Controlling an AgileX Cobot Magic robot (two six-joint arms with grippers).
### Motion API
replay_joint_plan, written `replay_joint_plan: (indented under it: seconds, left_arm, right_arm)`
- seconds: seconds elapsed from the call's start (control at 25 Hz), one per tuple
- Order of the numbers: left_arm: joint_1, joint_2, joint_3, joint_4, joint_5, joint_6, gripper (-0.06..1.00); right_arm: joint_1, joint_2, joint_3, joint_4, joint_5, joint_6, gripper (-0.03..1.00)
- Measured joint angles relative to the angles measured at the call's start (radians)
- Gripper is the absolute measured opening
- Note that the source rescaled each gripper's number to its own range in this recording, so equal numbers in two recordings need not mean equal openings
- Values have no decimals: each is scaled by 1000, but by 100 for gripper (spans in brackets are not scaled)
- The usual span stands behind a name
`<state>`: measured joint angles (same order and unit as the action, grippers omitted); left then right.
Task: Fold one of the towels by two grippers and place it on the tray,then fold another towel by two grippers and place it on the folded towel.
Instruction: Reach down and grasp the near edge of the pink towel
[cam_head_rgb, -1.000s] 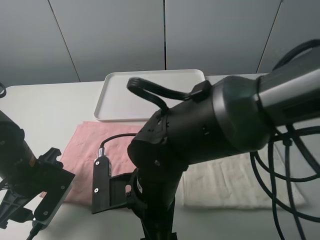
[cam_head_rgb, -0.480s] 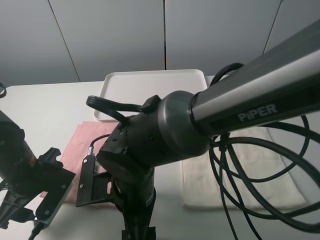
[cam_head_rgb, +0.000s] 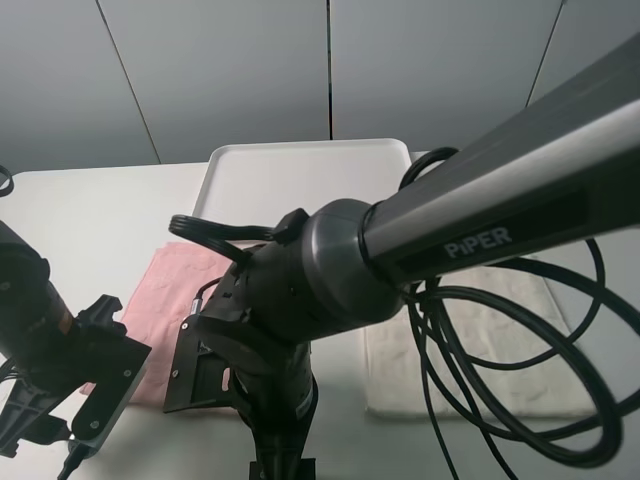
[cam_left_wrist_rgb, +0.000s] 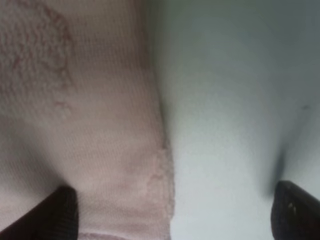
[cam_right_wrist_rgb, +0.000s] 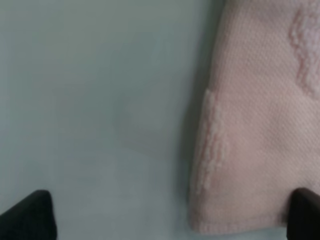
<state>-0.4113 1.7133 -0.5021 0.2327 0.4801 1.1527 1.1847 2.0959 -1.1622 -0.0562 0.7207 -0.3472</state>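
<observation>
Left claw (cam_left_wrist_rgb: 175, 215): fingers spread wide, pinching nothing. It hangs low over the near left edge of the pink towel (cam_left_wrist_rgb: 75, 125). One finger is over the cloth, the other over bare worktop (cam_head_rgb: 100, 220), and the hem runs between them.

Right claw (cam_right_wrist_rgb: 167, 215): also spread wide and holding nothing. The towel's near right corner sits just inside one finger, with worktop under the other.

Likely reason for the placement: each claw straddles an edge so that closing would catch the cloth from above. With two near corners taken together, the near half could be carried over the far half in one even fold.

The right arm (cam_head_rgb: 330, 290) reaches across the middle to get there, so both arms crowd the left half of the scene.

Pink towel: lies flat and unfolded on the worktop, just in front of the tray (cam_head_rgb: 215, 165), not on it. The first fold has not begun.

Cream towel (cam_head_rgb: 388, 385): flat to the right of the pink one, untouched.

Writing: "PiPER" in white on the right arm's upper link. Nothing else is readable.
</observation>
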Motion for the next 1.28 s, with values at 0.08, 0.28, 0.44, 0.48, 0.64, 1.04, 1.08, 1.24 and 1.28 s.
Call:
replay_joint_plan:
  seconds: [0.08, 0.28, 0.44, 0.48, 0.64, 1.04, 1.08, 1.24, 1.28]
  left_arm:
    - [0, 0, 0, 0, 0, 0, 100]
    - [0, 0, 0, 0, 0, 0, 100]
    - [0, 0, 0, 0, 0, 0, 100]
    - [0, 0, 0, 0, 0, 0, 100]
    - [0, 0, 0, 0, 0, 0, 100]
    - [0, 0, 0, 0, 0, 0, 100]
    - [0, 0, 0, 0, 0, 0, 100]
    - [0, 0, 0, 0, 0, 0, 100]
    - [0, 0, 0, 0, 0, 0, 100]
  right_arm:
    - [0, 0, -2, -4, 2, 9, 100]
    - [0, 0, -2, -8, 3, 18, 99]
    - [0, 0, -2, -10, 18, 15, 98]
    - [0, 0, -2, -10, 23, 9, 98]
    - [0, 7, -24, -4, 74, -28, 98]
    - [0, 11, -99, 142, 109, -143, 98]
    - [0, 11, -99, 138, 109, -143, 98]
    - [0, 20, -99, 124, 105, -139, 98]
    - [0, 25, -99, 120, 103, -133, 98]
